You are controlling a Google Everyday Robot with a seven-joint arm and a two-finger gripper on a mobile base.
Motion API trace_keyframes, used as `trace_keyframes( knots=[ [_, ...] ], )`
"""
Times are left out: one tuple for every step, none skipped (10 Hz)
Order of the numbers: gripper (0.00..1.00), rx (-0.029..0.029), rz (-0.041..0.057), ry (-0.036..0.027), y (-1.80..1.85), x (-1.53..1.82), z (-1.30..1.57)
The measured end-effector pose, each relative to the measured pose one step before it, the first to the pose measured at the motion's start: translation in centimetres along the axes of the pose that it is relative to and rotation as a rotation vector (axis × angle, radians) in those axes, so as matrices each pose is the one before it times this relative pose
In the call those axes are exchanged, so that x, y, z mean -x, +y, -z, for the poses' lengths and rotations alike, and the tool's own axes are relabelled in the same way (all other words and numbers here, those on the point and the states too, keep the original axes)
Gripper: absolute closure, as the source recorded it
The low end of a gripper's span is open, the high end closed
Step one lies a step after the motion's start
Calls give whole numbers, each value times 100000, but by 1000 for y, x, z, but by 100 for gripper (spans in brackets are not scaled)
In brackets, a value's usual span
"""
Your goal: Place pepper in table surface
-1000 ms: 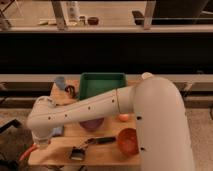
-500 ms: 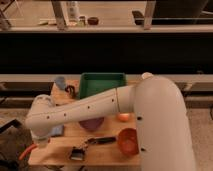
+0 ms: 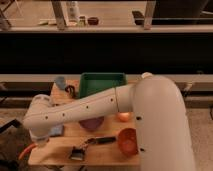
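Note:
The pepper (image 3: 26, 150), slim and orange-red, hangs just off the left edge of the table surface (image 3: 62, 150), near the front corner. My gripper (image 3: 35, 145) is at the end of the white arm that reaches across the table from the right, and it points down at that corner. It is shut on the pepper's upper end. The wrist hides most of the fingers, and the pepper slants down and to the left, clear of the wood.
A green tray (image 3: 102, 83) stands at the back of the table, with a blue cup (image 3: 60, 81) to its left. My arm partly covers a purple bowl (image 3: 92, 123). A round orange fruit (image 3: 123, 117), an orange bowl (image 3: 128, 141), a black-handled brush (image 3: 92, 142) and a blue cloth (image 3: 55, 131) lie nearby.
The wrist has shifted slightly up and to the left, with the pepper in the gripper. Nothing on the table has moved.

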Motion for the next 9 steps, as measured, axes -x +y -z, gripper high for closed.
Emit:
trace_keyframes(
  knots=[
    [100,-150,294,335,-87,31,-92],
    [100,10,70,311,-76,-38,-143],
    [100,-160,-59,525,-204,-142,-166],
    [100,-11,-283,576,-274,-132,-193],
    [100,-167,-15,991,-457,-284,-272],
    [100,-30,-208,637,-236,-262,-219],
    [100,401,-403,583,-98,-308,-351],
    [100,126,-353,682,-170,-344,-373],
    [100,345,-406,898,-71,-528,-529]
  ],
)
